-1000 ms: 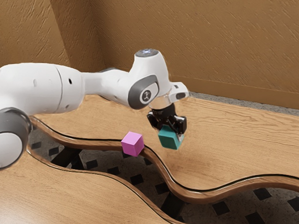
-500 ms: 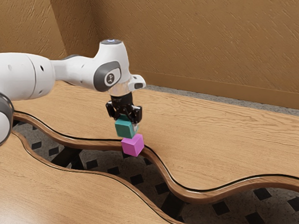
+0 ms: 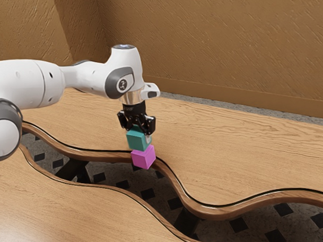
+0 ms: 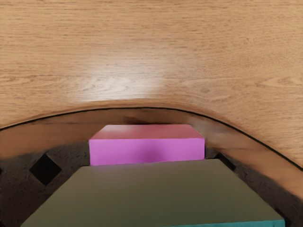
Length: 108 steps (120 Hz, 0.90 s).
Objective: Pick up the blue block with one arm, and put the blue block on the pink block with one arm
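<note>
Blue block (image 3: 135, 141) (teal in render) clamped in gripper (image 3: 137, 133), directly atop pink block (image 3: 143, 157) at wavy table (image 3: 231, 145) edge.

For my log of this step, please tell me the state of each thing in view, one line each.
claw: shut on the blue block, pointing down.
blue block: held, level, right above the pink block; contact unclear.
pink block: resting at the table's curved edge, not gripped.
</note>
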Available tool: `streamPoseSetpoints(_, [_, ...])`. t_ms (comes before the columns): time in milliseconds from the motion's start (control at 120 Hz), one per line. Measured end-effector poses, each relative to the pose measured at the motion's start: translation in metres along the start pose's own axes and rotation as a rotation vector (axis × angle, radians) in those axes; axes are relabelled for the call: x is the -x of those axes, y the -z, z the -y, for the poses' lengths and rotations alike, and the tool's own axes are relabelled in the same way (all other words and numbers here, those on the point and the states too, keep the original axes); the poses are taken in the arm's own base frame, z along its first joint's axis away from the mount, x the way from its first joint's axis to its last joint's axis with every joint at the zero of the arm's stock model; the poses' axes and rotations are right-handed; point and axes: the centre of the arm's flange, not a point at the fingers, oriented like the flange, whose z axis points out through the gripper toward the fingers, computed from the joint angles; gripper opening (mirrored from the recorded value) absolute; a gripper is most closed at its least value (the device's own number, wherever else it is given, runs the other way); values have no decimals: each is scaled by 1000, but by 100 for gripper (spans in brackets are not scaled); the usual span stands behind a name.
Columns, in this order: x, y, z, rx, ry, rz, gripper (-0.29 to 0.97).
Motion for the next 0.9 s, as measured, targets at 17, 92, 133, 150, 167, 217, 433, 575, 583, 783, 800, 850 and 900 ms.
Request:
streamPoseSetpoints(17, [0,0,0,0,0,1,39])
streamPoseSetpoints(92, [0,-2,2,-1,-2,4,39])
streamPoseSetpoints(133, [0,-2,2,-1,-3,5,39])
streamPoseSetpoints(150, [0,-2,2,-1,-4,5,39])
streamPoseSetpoints(167, [0,-3,2,-1,-4,6,39])
streamPoseSetpoints(217, [0,-3,2,-1,-6,7,39])
streamPoseSetpoints(433, [0,-4,1,0,-15,8,47])
streamPoseSetpoints(575, [4,23,-1,-2,-29,-27,56])
streamPoseSetpoints(583, [4,26,-1,-3,-29,-32,56])
streamPoseSetpoints(783, [85,243,33,-15,27,-254,62])
streamPoseSetpoints(800, [96,262,42,-12,40,-266,62])
streamPoseSetpoints(850, [130,313,60,-4,64,-295,63])
streamPoseSetpoints(900, [152,331,73,3,78,-278,63])
